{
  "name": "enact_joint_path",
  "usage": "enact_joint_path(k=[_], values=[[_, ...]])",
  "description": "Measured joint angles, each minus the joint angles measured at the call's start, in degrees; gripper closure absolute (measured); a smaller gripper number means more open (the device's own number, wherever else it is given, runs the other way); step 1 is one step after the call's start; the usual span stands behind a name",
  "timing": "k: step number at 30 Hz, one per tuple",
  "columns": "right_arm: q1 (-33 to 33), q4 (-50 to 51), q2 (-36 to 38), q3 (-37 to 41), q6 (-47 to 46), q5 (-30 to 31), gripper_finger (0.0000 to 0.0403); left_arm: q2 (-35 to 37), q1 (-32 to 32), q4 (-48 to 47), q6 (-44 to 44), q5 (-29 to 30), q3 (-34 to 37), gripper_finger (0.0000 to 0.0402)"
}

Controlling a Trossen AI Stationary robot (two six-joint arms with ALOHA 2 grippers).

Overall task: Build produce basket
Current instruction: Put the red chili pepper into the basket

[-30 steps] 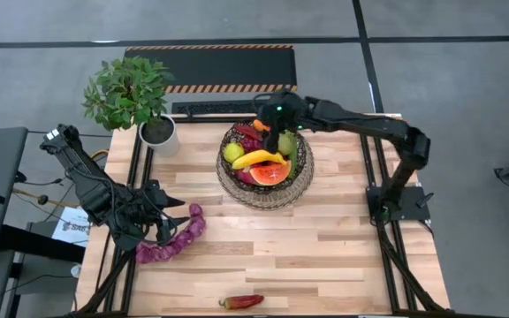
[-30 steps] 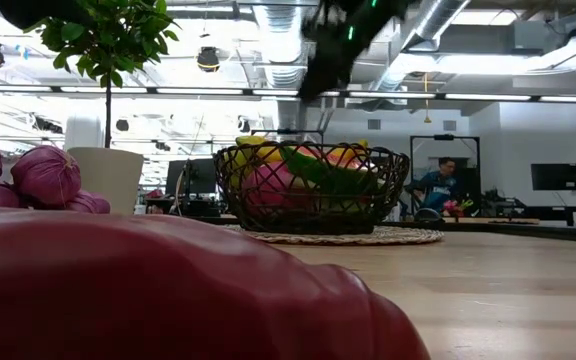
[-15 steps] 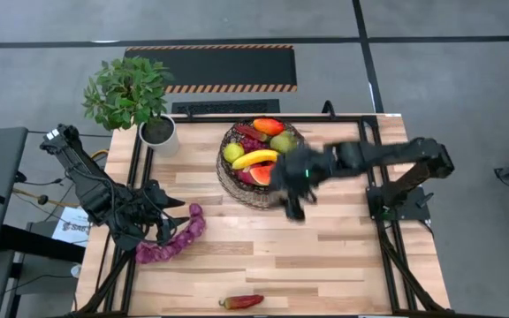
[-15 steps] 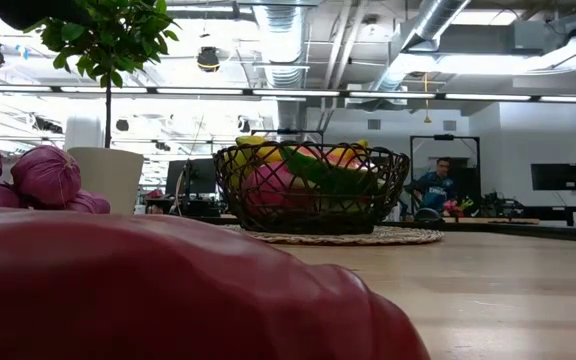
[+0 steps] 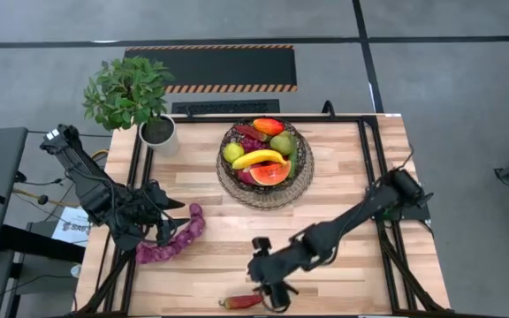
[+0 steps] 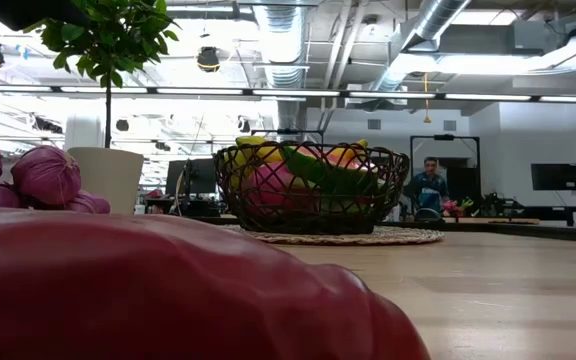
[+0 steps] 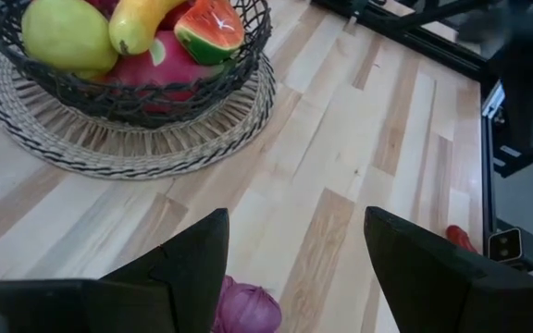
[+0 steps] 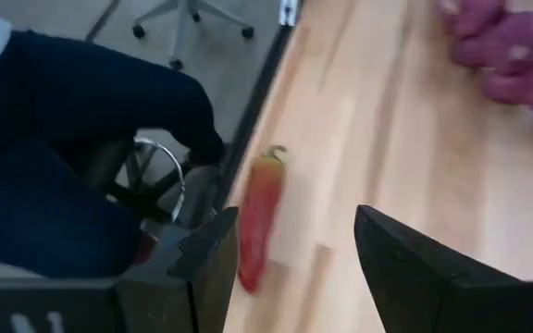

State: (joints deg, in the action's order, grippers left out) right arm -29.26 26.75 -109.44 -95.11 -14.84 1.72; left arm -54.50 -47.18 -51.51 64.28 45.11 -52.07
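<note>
The basket (image 5: 264, 164), dark wire mesh on a tan woven mat, sits at the table's far middle. It holds a banana (image 5: 258, 158), a watermelon slice (image 5: 274, 172), green fruits and an orange-red fruit (image 5: 268, 126). A red pepper (image 5: 241, 301) lies at the near edge. My right gripper (image 5: 270, 291) is open just right of it, and in the right wrist view the pepper (image 8: 259, 222) lies ahead of the gripper (image 8: 296, 217), by one finger. The purple string (image 5: 171, 240) lies at the left. My left gripper (image 5: 168, 219) is open over it, and one purple bulb (image 7: 248, 311) shows between its fingers.
A potted plant (image 5: 140, 102) in a white pot stands at the far left corner. A person's dark-trousered legs (image 8: 81, 139) and a chair base (image 8: 188, 14) are close beyond the near table edge. Bare wood (image 5: 343, 212) lies between the basket and the near edge.
My right arm has swung from above the basket toward the table's near edge and come down beside the red pepper. The orange-red fruit it covered a second ago now shows lying at the basket's far side. The left arm has kept still.
</note>
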Motion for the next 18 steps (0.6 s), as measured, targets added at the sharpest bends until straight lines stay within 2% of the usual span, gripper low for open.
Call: enact_joint_path(k=[4,9,18], values=[[-1.68,-5.26,-4.79,-0.06,-3.18,0.16,0.0168,0.0,-0.02,0.0,0.06,0.03,0.0,0.0164],[-2.31,-7.14,-9.65,0.0,-6.46,0.15,0.0168,0.0,-0.02,0.0,0.08,-0.96,0.0,0.0164],[-3.11,-9.6,-11.78,-0.09,-7.77,0.94,0.0168,0.0,-0.09,-0.02,0.91,-1.22,0.0,0.0164]])
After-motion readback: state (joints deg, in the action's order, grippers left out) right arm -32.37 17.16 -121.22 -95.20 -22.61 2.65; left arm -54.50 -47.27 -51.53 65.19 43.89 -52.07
